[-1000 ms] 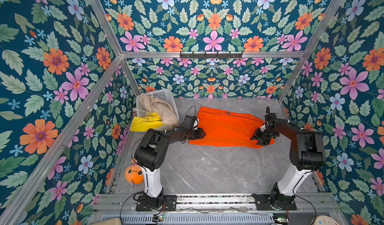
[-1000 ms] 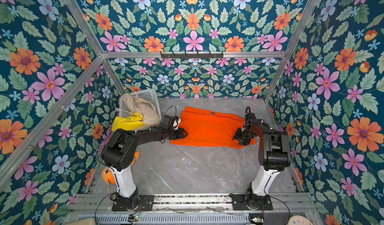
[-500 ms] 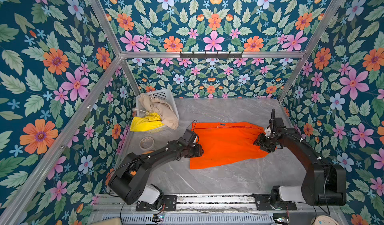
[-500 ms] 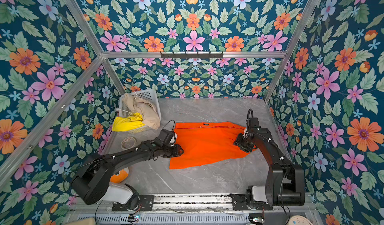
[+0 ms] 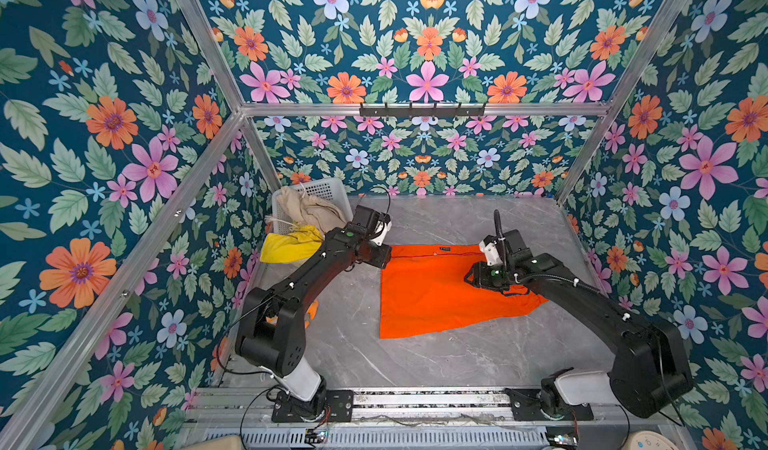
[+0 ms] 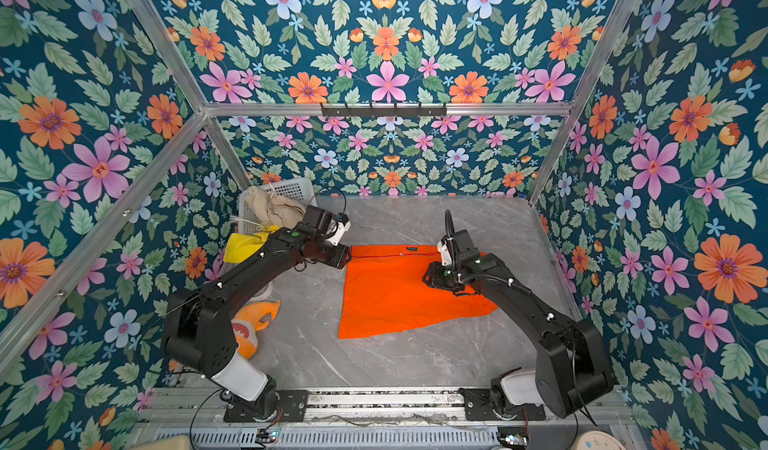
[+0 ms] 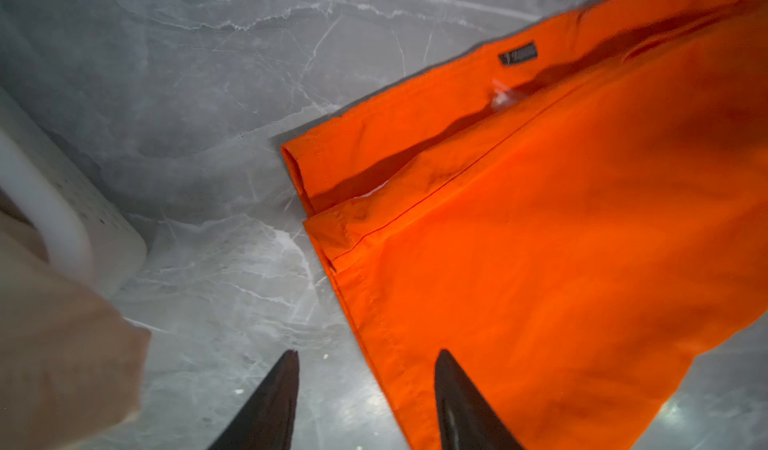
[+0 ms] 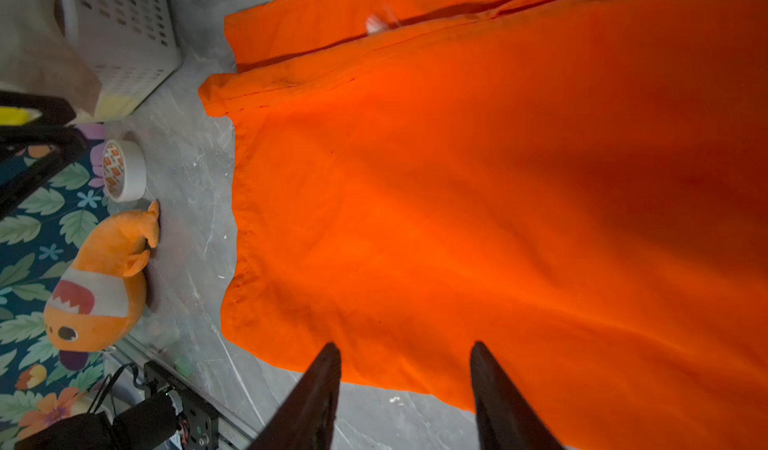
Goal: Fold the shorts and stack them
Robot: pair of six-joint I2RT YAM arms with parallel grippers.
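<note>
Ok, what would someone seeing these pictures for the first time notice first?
Probably the bright orange shorts, lying flat on the grey table against loud flowered walls. Then the robot's left hand at the shorts' edge and its right hand over them, both open. At the back left, beige shorts and yellow shorts spill from a white basket.

Releasing the orange shorts [image 5: 436,302]
The left claw [image 7: 365,354] and right claw [image 8: 405,344] are lifting off; the cloth is lying nearer the table's [image 5: 415,360] front edge.
</note>
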